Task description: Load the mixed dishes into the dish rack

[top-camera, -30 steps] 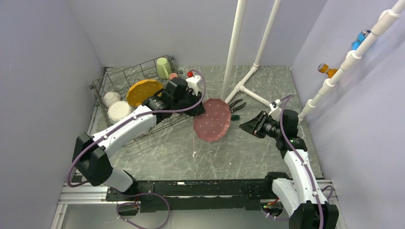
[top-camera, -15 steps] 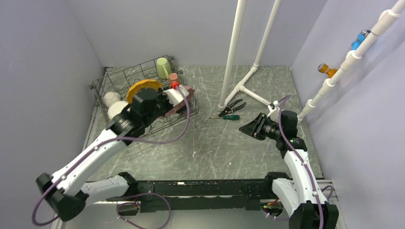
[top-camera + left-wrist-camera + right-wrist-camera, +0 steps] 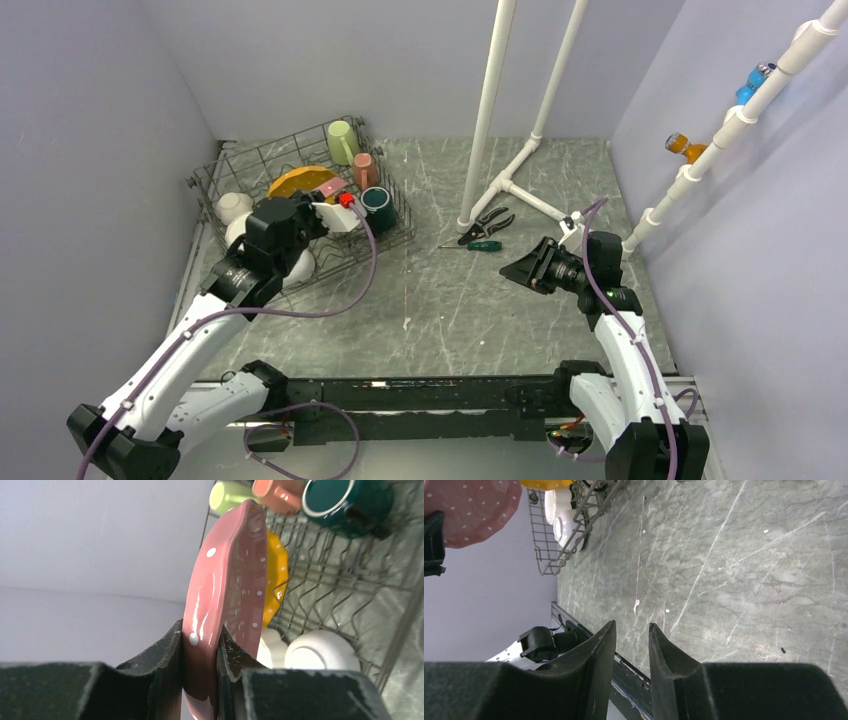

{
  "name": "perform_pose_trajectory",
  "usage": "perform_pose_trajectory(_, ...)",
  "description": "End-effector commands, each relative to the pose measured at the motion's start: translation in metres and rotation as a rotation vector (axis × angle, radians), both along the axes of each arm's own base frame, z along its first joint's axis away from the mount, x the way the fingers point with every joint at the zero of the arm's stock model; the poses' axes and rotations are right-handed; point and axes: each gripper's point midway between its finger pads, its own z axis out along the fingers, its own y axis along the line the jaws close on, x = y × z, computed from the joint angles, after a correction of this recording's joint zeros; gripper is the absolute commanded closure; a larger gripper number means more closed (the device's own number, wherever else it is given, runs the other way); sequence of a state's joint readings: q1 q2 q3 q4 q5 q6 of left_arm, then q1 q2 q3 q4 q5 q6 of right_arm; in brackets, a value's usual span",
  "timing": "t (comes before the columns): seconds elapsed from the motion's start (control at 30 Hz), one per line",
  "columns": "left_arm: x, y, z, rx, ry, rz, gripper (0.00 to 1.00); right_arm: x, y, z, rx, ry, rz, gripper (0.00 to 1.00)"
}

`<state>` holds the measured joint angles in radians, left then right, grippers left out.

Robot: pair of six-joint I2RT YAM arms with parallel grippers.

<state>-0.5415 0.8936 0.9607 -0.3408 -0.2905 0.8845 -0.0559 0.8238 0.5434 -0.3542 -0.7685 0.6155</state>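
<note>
A grey-green marbled tabletop (image 3: 450, 290), streaked with pale veins, fills the scene between plain lilac-grey walls (image 3: 90, 150). Toward the far side, right of centre, two white plastic pipes (image 3: 488, 105) rise upright from a joined base lying on the surface. Just near that base lie black-handled pliers (image 3: 490, 221). Close beside them, on the near side, is a small green-handled screwdriver (image 3: 484, 245). Along the right wall a third white pipe (image 3: 738, 122) runs diagonally, with an orange fitting (image 3: 683, 146) and a blue one (image 3: 755, 80) beside it. A tiny white scrap (image 3: 407, 322) lies near the table's middle.
</note>
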Motion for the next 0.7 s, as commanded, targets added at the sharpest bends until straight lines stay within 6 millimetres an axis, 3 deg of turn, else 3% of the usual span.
perform_pose_trajectory(0.0,0.019,0.022,0.053,-0.005,-0.191,0.096,1.0,0.003,0.001,0.01,0.0,-0.049,0.018,0.67)
perform_pose_trajectory(0.17,0.036,0.038,0.041,0.022,-0.159,0.182,1.0,0.005,0.002,0.004,0.01,-0.039,0.028,0.68)
perform_pose_trajectory(0.67,0.075,0.034,-0.007,0.081,-0.013,0.227,1.0,0.008,0.008,0.003,0.054,-0.022,0.057,0.68)
